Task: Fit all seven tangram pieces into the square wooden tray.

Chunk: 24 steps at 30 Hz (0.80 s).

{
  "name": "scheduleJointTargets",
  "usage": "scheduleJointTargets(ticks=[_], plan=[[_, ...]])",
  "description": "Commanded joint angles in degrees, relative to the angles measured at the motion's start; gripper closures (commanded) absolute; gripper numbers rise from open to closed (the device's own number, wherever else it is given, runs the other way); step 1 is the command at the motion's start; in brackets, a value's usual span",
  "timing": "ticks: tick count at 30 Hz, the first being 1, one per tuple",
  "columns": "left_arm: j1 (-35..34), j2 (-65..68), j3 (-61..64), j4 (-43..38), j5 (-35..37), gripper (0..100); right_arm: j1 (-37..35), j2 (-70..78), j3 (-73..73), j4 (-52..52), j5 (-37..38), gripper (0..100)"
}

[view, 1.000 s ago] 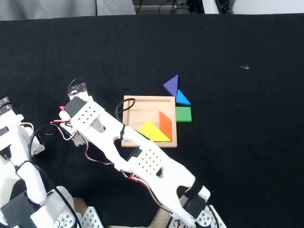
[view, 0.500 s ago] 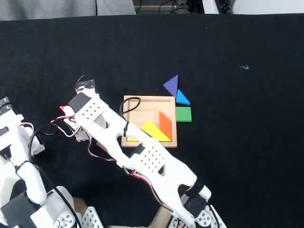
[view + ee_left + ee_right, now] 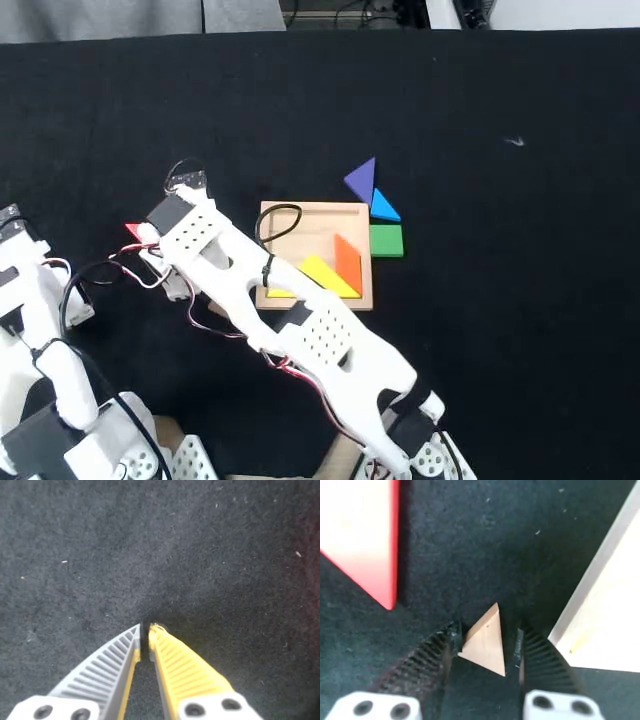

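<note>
Two pieces sit in your square wooden tray (image 3: 312, 206): a yellow triangle (image 3: 322, 274) along its near edge and an orange piece (image 3: 348, 262) touching it on the right-hand side, while the far part of the floor shows bare wood. Your right arm (image 3: 300, 330) lies across the tray's near left corner and hides part of the yellow triangle, and a loop of black cable (image 3: 280, 215) hangs over the far left corner. Off at the near left edge of the black table (image 3: 500, 300), your left arm (image 3: 30, 300) stands well apart from the tray, and the left gripper (image 3: 148, 628) has its two fingers pressed together at the tips over plain dark cloth, with nothing between them. To the left of the tray, your right gripper (image 3: 488, 629) is spread around a small pale triangle (image 3: 485, 642) lying on the cloth; one finger touches a corner of it, and the other stands just beside its edge with a thin dark gap. The tray's rim (image 3: 600, 595) runs close by on one side of that triangle, and a red piece (image 3: 365, 530) lies on the other. Against the tray's right side rests a green square (image 3: 386, 241), with a blue triangle (image 3: 383, 207) just beyond it and a purple triangle (image 3: 362, 180) farthest back, just beside the blue one.
</note>
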Motion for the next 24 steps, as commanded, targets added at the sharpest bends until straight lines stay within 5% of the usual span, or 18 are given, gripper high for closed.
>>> scheduleJointTargets(ticks=[1,7,24], plan=[[0.57,-1.85,-0.48,-0.70,0.18,95,0.09,-2.95,0.92,1.67,0.00,81.7],[0.57,-1.85,-0.48,-0.70,0.18,95,0.09,-3.03,1.89,1.76,2.02,72.4],[0.57,-1.85,-0.48,-0.70,0.18,95,-6.15,-8.22,7.60,1.76,7.56,72.0]])
